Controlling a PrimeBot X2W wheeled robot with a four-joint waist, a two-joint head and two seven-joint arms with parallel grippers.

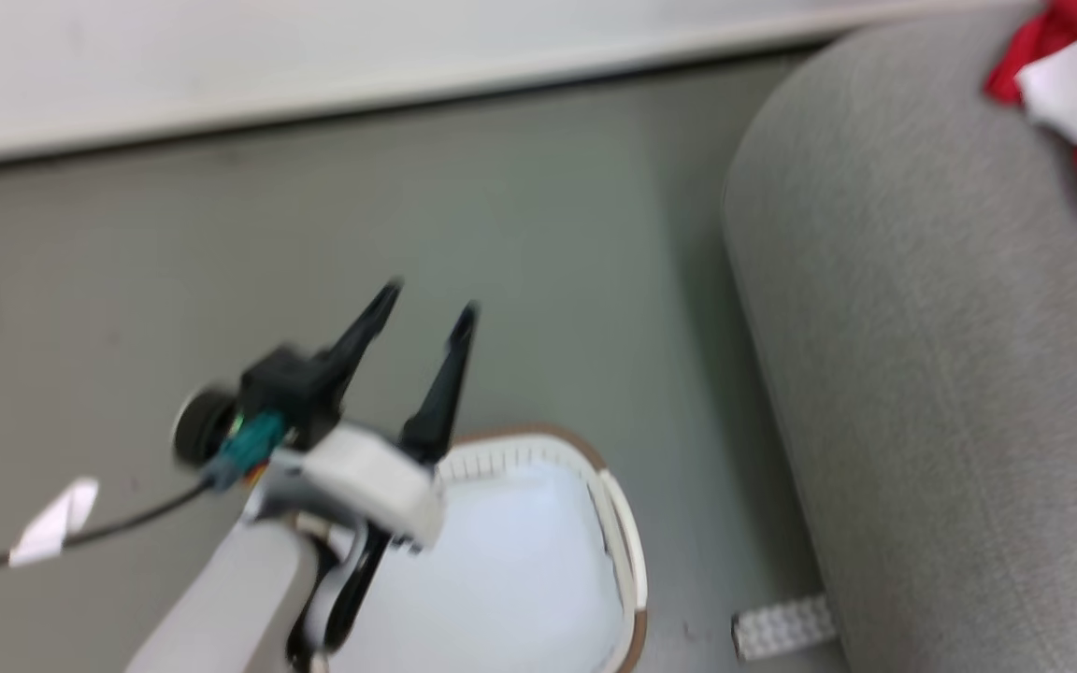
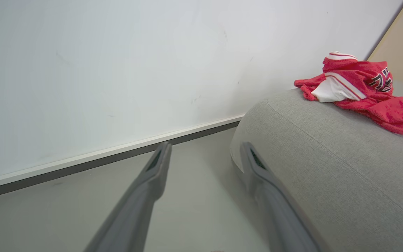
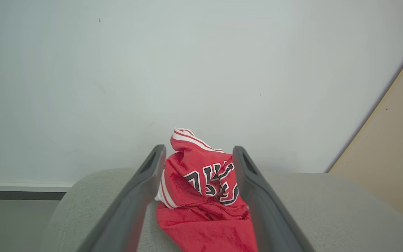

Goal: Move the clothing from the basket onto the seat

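Red jersey (image 3: 201,199) lay crumpled on the grey seat (image 3: 327,210), out of the basket (image 1: 627,551) and toward the seat's far end, close to the white wall (image 3: 187,70). The right fingers (image 3: 142,189) stood spread apart, well short of the heap, gripping nothing and not touching the cloth. The heap's long axis ran near to far, in line with those fingers, which were already clear of it, so a straight pull back would catch no fold on a fingertip. The left fingers (image 1: 440,393) were also spread and empty, hovering left of the seat above the grey floor (image 1: 501,187) and the basket's far rim, well apart from the jersey; the right arm was much the nearer. A pale bluish-white cloth (image 1: 501,570) lay in the basket. A small white studded block (image 1: 782,628) sat on the floor by the seat's base.
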